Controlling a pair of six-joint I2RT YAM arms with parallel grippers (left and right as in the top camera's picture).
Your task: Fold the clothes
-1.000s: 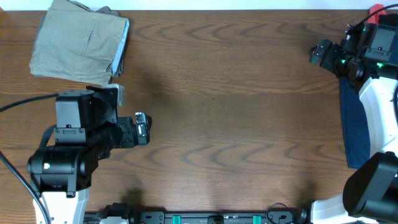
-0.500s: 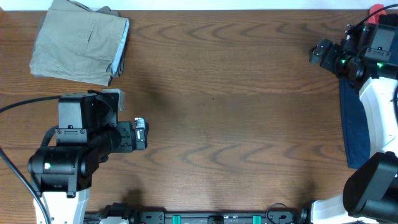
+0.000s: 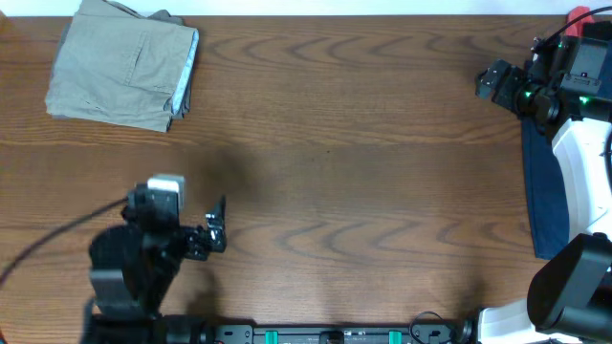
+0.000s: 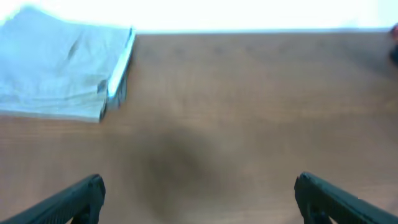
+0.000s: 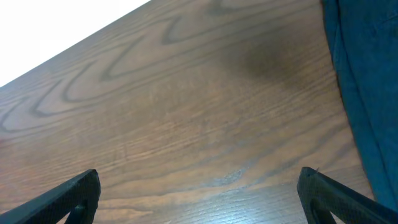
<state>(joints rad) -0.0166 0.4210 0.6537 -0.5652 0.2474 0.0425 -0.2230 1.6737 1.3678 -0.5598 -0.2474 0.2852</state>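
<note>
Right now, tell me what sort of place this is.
Probably a robot test bench for folding laundry: a wood-grain table, a left arm and right arm at it, folded khaki shorts and a navy garment.

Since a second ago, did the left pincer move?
Yes. In the overhead view the left pincer has slid away from the shorts, which stayed put, toward the bottom of the picture.

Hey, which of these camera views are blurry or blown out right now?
Overhead: sharp except the left arm, smeared by motion. Left wrist: soft throughout, shorts hazy, top edge washed white. Right wrist: table grain crisp, top-left corner blown out.
</note>
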